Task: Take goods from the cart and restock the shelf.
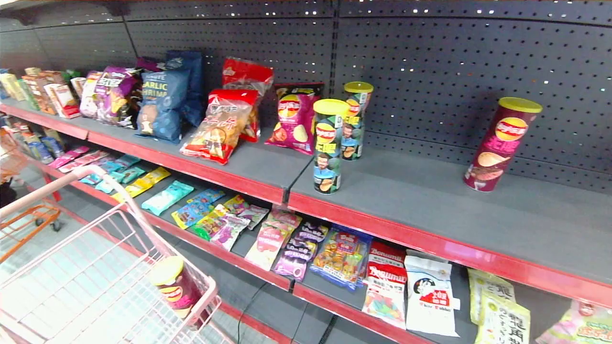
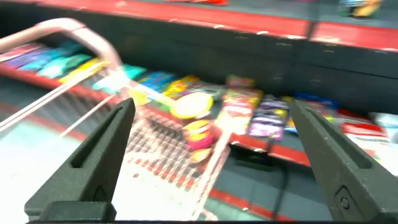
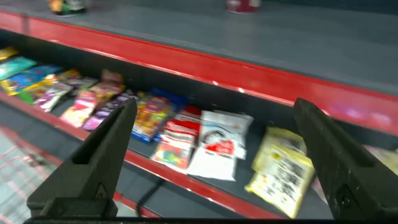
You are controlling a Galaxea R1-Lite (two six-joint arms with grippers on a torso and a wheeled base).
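A maroon chip can (image 1: pixel 176 288) with a yellow lid stands in the near corner of the pink wire cart (image 1: pixel 119 200) at the lower left. The same chip can (image 2: pixel 198 127) shows in the left wrist view, farther off between the fingers of my open left gripper (image 2: pixel 212 109), which holds nothing. On the grey upper shelf (image 1: pixel 430 210) stand two dark green cans (image 1: pixel 328 145) and, far right, a matching maroon can (image 1: pixel 499 143). My right gripper (image 3: pixel 216 106) is open and empty, facing the lower shelf's snack packs (image 3: pixel 214 146).
Chip bags (image 1: pixel 220 126) lean along the left part of the upper shelf. Flat snack packs (image 1: pixel 282 241) line the lower shelf. Between the green cans and the maroon can lies bare shelf. An orange cart (image 1: pixel 28 220) stands at the far left.
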